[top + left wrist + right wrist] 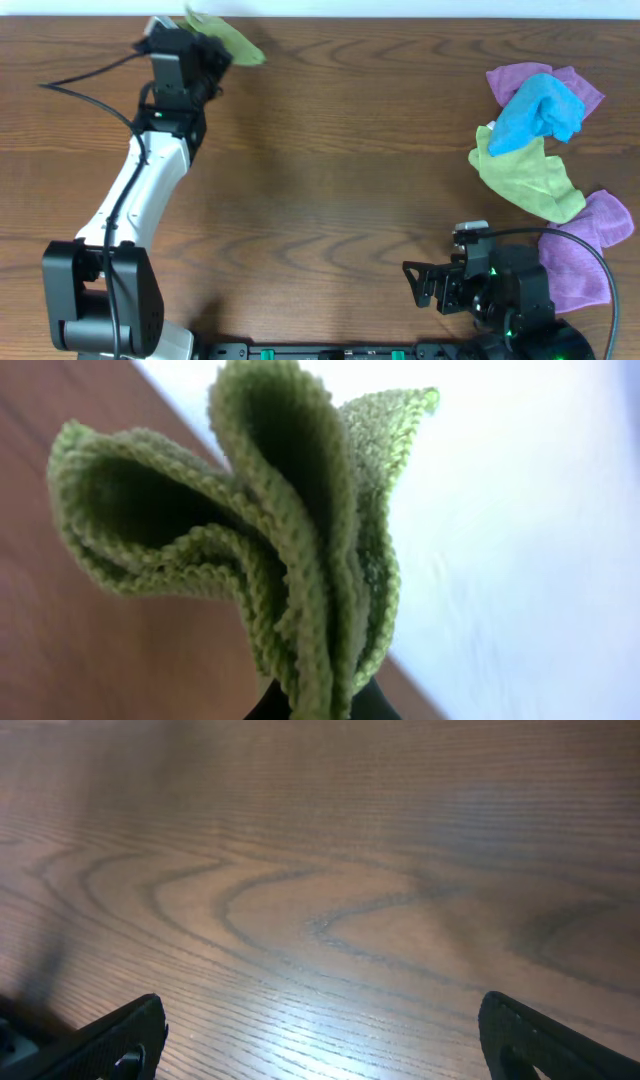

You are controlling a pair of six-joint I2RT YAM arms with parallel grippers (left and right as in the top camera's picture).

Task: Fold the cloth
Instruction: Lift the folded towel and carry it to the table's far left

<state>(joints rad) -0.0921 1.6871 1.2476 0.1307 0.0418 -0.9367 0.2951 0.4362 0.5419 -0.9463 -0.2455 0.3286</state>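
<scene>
Left wrist: lime-green cloth (300, 560) bunched in folds, pinched by left jaws; right jaws wide, empty.

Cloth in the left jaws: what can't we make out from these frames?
- Overhead: the cloth is mostly hidden by the left arm; only one corner shows.
- Its tag: in no view; the left wrist view shows only bunched folds.
- Left wrist: the left jaws are cut off at the bottom edge and covered by cloth.
- Overhead: the lower purple cloth lies partly under the right arm.

Bright even light, blown-out background, soft wrist-view glare
</scene>
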